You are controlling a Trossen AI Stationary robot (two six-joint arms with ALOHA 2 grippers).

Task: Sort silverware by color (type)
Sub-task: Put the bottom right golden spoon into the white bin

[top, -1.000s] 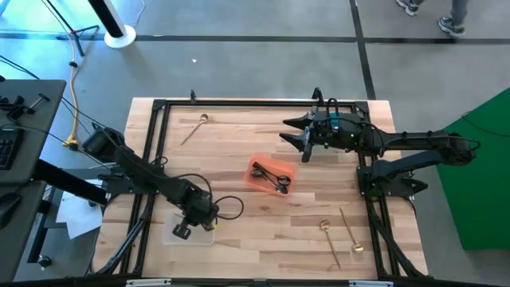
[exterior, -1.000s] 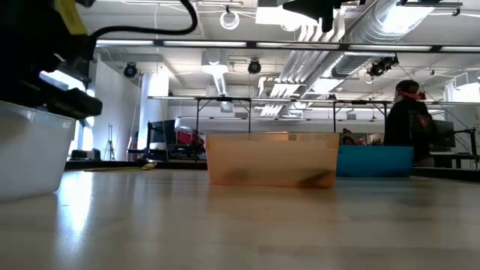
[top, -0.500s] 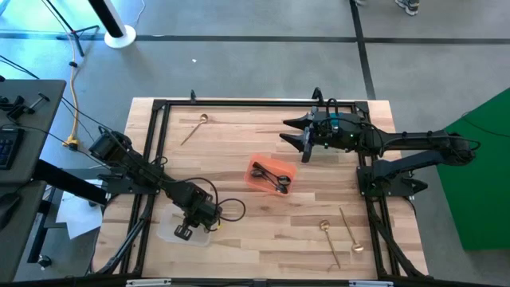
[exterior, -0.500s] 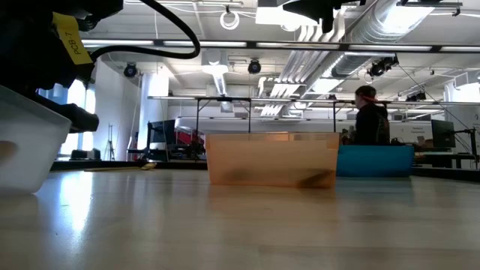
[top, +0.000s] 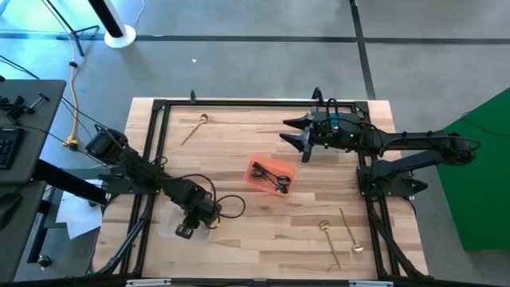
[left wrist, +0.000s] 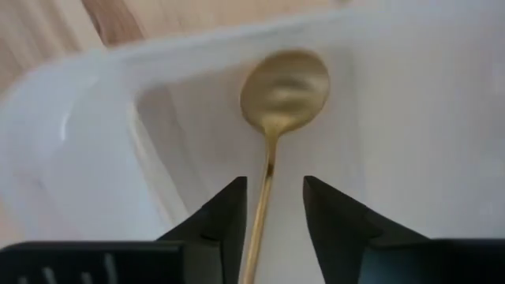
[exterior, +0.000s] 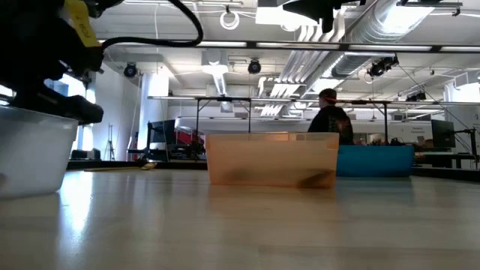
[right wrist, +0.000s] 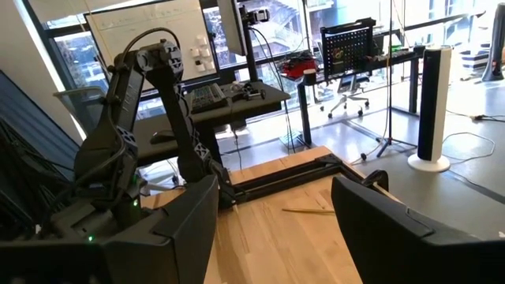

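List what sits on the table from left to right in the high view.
Left tool over the clear bin → gold spoon → orange bin → right tool → gold spoon → gold spoon.

Two dark robot arms reach in over a wooden worktop (top: 239,159) from opposite sides. The left arm stretches in low from the left edge, elbow bent, its wrist pointing down at the near-left part of the worktop. Its tool, the left tool (left wrist: 272,207), has its two dark fingers (left wrist: 225,217) parted with a narrow gap between them. The right arm comes in from the right edge and lies nearly level along the far side, forearm straight, wrist aimed toward the left. Its tool, the right tool (top: 296,137), is held above the worktop, fingers (right wrist: 371,209) spread wide apart and holding nothing.
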